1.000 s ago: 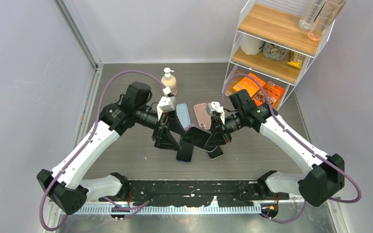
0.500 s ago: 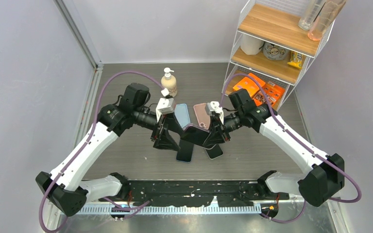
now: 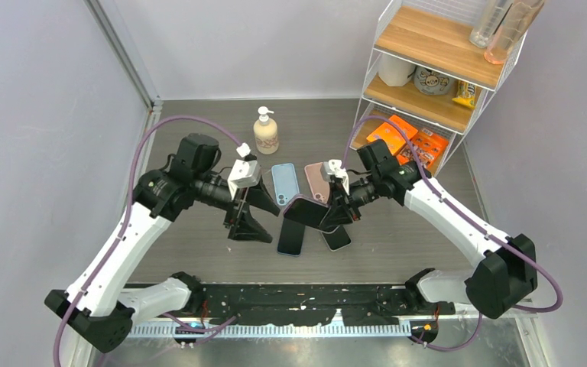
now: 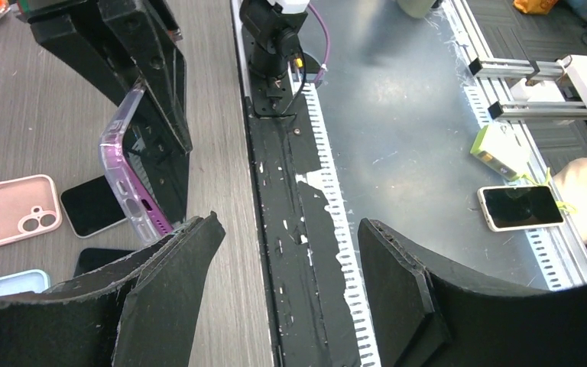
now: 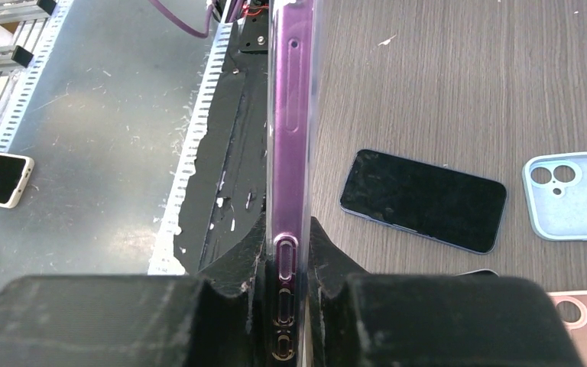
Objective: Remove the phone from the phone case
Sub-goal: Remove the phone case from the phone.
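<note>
One phone (image 3: 306,212), seated in its clear case (image 5: 290,138), hangs above the worktop (image 3: 397,245) on my screen, clamped edgewise by the right fingers (image 5: 229,306); the left fingers (image 4: 172,298) stand spread and empty near it.

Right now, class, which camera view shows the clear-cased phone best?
The left wrist view: the phone shows its screen and clear case together. The right wrist view sees only its thin edge; the top view, a small dark slab.
</note>
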Available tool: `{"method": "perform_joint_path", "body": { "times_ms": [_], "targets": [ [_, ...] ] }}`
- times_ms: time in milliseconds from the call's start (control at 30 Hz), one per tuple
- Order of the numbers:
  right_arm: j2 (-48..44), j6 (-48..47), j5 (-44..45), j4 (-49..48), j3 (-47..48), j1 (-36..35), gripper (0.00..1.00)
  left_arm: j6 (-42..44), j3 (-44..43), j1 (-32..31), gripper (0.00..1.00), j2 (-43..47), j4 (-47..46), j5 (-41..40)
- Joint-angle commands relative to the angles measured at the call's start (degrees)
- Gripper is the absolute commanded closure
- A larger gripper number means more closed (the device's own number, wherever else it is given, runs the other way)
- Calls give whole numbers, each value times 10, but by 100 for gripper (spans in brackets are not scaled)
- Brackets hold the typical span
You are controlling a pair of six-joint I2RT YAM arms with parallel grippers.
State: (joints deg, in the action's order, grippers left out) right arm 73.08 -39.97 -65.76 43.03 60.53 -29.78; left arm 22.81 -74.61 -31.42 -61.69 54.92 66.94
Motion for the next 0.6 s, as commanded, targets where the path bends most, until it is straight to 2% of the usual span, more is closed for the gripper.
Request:
{"method": "perform_joint_path", "body": {
  "times_ms": [0,267,567],
  "targets": [
    [0,-13,-28,-2,24,0,95,18,-11,2,24,10,16,15],
    [0,0,-45,-3,35,1,95,-81,62,1,25,21,-97,-53],
    [1,11,-49,-6,38,1,95,-99,99,-3,24,12,-137,-59]
  ]
}}
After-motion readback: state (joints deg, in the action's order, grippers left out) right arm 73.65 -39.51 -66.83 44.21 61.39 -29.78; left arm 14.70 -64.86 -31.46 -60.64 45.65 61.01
